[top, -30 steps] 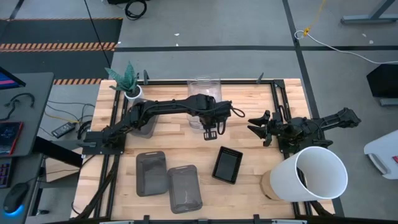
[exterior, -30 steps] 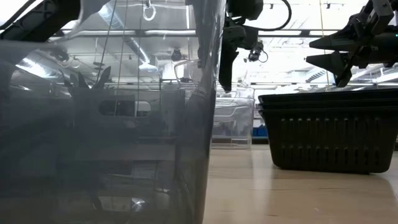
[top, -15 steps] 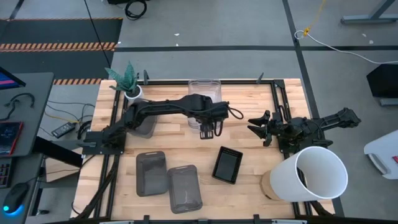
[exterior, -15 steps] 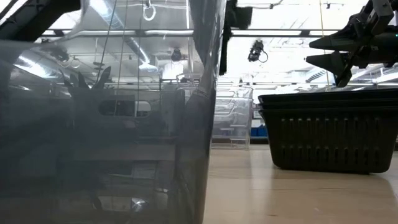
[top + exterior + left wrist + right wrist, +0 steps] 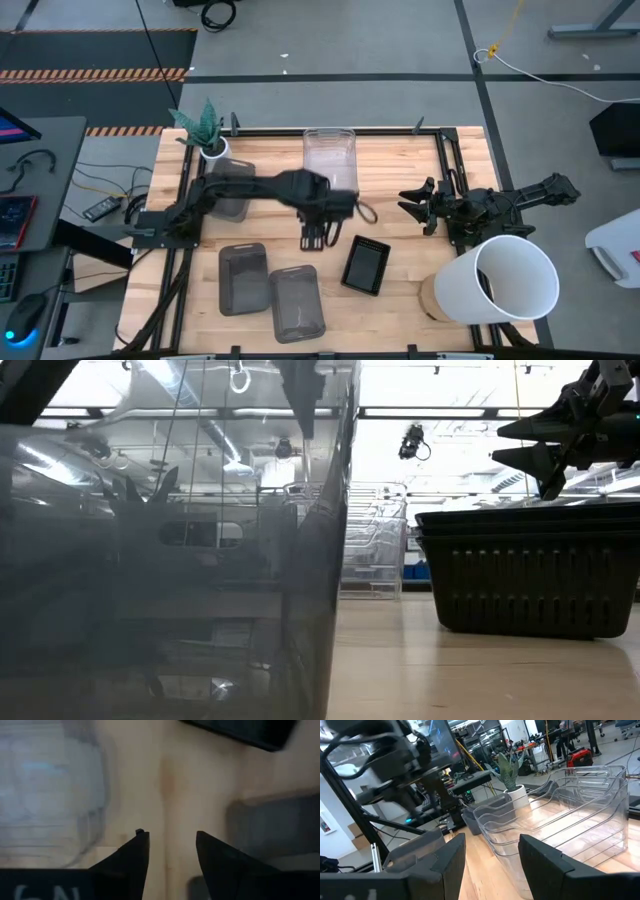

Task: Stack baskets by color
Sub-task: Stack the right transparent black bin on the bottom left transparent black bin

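Hovering over bare table point(image 5: 400, 300), left end effector point(image 5: 312, 238) open, empty: clear baskets point(image 5: 329, 160) behind it, black basket point(image 5: 366, 265) beside. Right end effector point(image 5: 415, 207) open, idle.

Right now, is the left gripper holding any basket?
No, the left gripper is open over bare table, with nothing between its fingers.
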